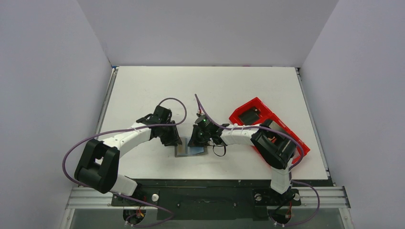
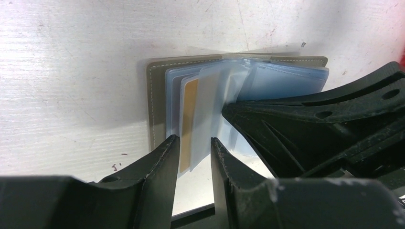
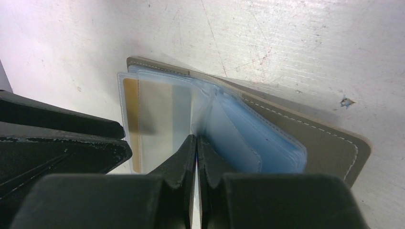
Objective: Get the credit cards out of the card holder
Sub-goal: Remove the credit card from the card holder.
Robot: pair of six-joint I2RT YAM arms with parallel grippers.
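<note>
Small flat grey bifold card holder [image 1: 191,151] lies open on the white desk [image 1: 143,86], between the two tools. Clear blue-tinted plastic sleeves [image 3: 248,138] fan up from the holder's fold. A tan-orange credit card [image 2: 189,112] sits inside one sleeve over the holder's left half; only this one card shows clearly. The left tool [image 2: 192,160] is at the holder's left edge, jaws apart, straddling the sleeve that carries the card. Cannot tell if its fingers touch the sleeve. The right tool [image 3: 196,149] has its jaws together, tips down on the sleeves beside the holder's fold, nothing visible between them. A long red plastic tray [image 1: 282,124] lies right of the holder, well apart, partly under the right arm. A black rectangular block [image 1: 249,116] sits in the tray end nearer the holder.
</note>
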